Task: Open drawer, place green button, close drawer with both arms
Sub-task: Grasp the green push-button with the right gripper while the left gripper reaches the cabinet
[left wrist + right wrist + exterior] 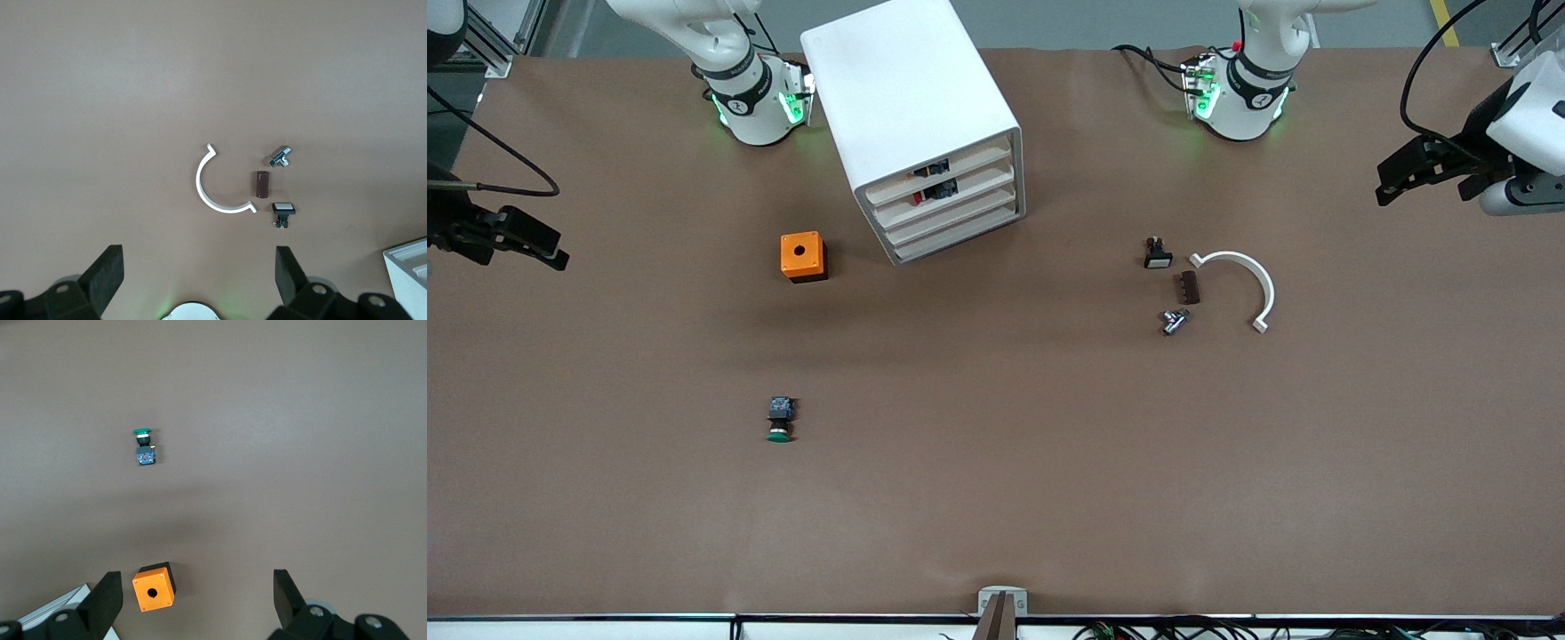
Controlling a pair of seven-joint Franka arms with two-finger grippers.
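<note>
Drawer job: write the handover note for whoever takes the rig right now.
Left hand: open, holding nothing, up at the left arm's end of the table. Right hand: open, holding nothing, up at the right arm's end.
Cabinet stands between the arm bases; its third drawer down is shut.
Green button lies on its side on the table, nearer the front camera than the orange cube.
Done: nothing.
Left: open the drawer, put the button in, close it.

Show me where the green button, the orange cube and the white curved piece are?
green button (780,433), front view, on its green cap.
orange cube (801,252), front view, on its top face.
white curved piece (1263,280), front view, on the arc.
</note>
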